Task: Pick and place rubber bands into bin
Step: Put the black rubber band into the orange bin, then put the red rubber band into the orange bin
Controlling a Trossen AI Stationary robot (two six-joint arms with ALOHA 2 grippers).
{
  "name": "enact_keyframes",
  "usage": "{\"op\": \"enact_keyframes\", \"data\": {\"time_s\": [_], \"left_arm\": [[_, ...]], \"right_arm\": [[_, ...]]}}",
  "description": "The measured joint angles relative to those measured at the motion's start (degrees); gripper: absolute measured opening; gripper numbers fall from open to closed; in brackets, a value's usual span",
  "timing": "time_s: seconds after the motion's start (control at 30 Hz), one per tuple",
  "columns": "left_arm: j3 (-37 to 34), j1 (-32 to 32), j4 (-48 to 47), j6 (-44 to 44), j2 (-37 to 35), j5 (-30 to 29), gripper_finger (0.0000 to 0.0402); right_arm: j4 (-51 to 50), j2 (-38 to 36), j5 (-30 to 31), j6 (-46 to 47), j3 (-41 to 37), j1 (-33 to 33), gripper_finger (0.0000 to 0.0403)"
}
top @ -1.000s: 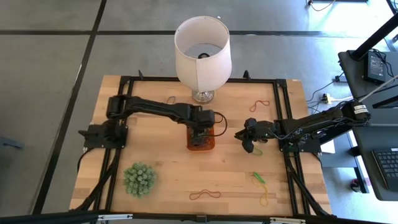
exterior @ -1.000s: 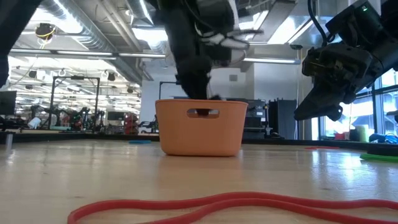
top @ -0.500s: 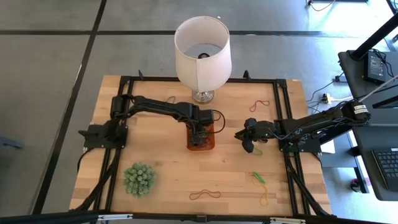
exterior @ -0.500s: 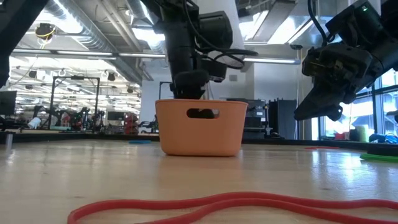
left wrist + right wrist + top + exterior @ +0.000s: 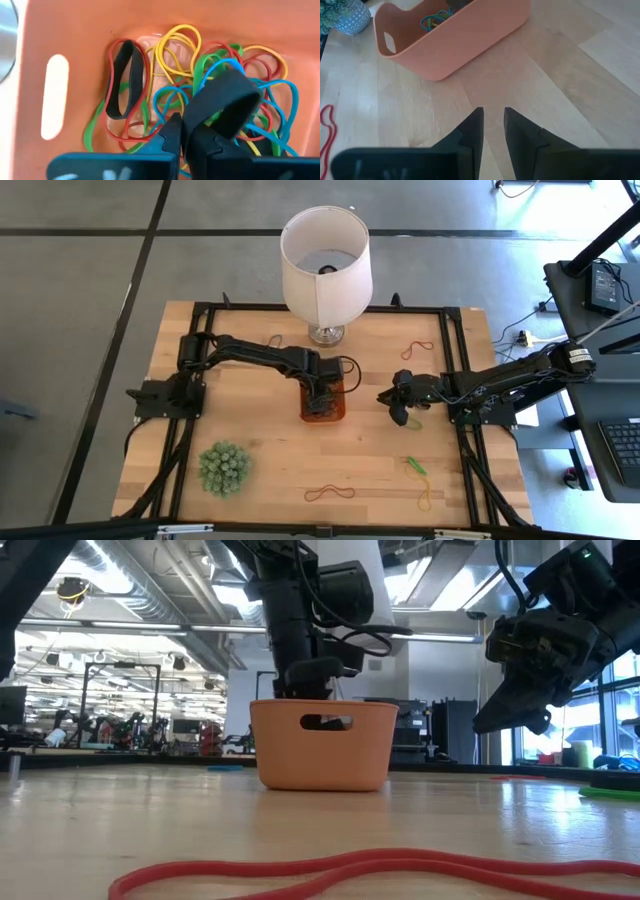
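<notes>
I am reaching my left arm across the counter [image 5: 250, 430] from its left side, elbow bent, with my left gripper [image 5: 182, 132] pointing straight down into the bin [image 5: 323, 402] — its jaws are together, pinching a wide black band [image 5: 227, 102] just above the pile. The rubber bands [image 5: 200, 75] already inside are lying tangled on the orange floor: yellow, red, green, blue and one black loop. I am holding my right arm out low from the counter's right side, its right gripper [image 5: 492, 125] hovering just beside the bin, jaws slightly apart and holding nothing. More loops are lying loose on the counter — a red one [image 5: 330, 493] near the front edge.
</notes>
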Motion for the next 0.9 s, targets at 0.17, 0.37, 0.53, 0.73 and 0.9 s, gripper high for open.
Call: {"op": "enact_keyframes", "data": {"time_s": [0.17,0.37,0.53,0.73,0.9], "left_arm": [[0.0,0.0,0.0,-1.8,0.0,-0.4,0.0049],[0.0,0.1,-0.2,-1.6,0.0,0.0,0.0105],[4.1,0.5,-10.0,0.9,-0.6,-0.3,0.0122],[6.3,0.0,-14.8,1.3,-4.6,-3.6,0.0114],[0.2,-2.8,-13.6,3.0,-11.1,-8.1,0.0101]], "right_arm": [[0.0,0.0,0.0,0.0,0.0,0.0,0.0080],[0.0,0.0,0.0,0.0,0.0,0.0,0.0080],[0.0,0.0,0.0,0.0,0.0,0.0,0.0080],[0.0,0.0,0.0,0.0,0.0,0.0,0.0080],[0.0,0.0,0.0,0.0,0.0,0.0,0.0080]]}}
